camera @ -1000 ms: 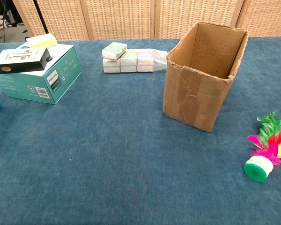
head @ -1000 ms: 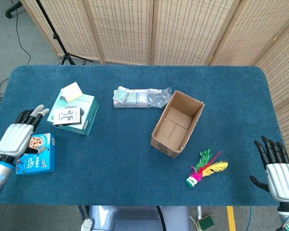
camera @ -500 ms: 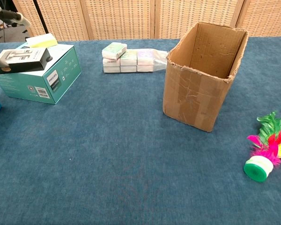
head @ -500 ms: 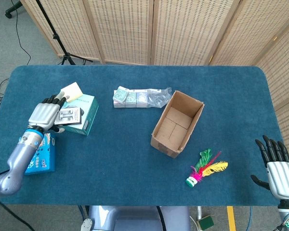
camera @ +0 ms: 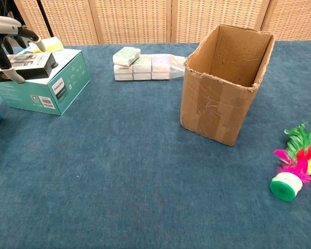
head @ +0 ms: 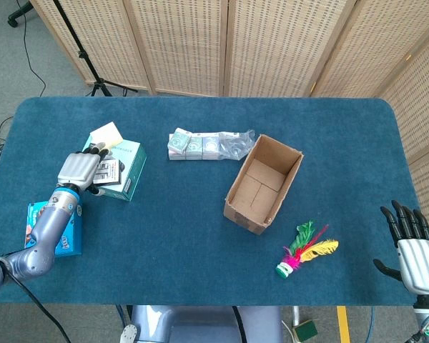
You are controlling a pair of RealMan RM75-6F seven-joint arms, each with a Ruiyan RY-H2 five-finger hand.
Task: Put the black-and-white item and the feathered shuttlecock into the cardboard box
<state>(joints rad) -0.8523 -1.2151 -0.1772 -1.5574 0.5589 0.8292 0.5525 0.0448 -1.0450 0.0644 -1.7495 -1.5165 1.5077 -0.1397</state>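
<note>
The black-and-white item (head: 109,172) (camera: 30,64) lies flat on top of a teal box. My left hand (head: 79,170) (camera: 10,41) is over its left end with fingers spread; the thumb (camera: 13,77) hangs at its near side and the grip is not closed. The feathered shuttlecock (head: 304,251) (camera: 294,171), with a green base and pink, yellow and green feathers, lies on the cloth to the front right of the cardboard box (head: 263,184) (camera: 225,83), which stands open and empty. My right hand (head: 415,254) is open at the table's front right corner, far from everything.
The teal box (head: 129,179) (camera: 46,85) carries a yellow notepad (head: 106,135) (camera: 47,44) at its back. A blue snack box (head: 57,232) lies at the front left. Wrapped tissue packs (head: 200,145) (camera: 142,65) lie to the left of the cardboard box. Folding screens stand behind the table.
My left hand has moved from beside the snack box forward and rightward onto the black-and-white item's left end. The right hand has barely shifted. No object has moved.
</note>
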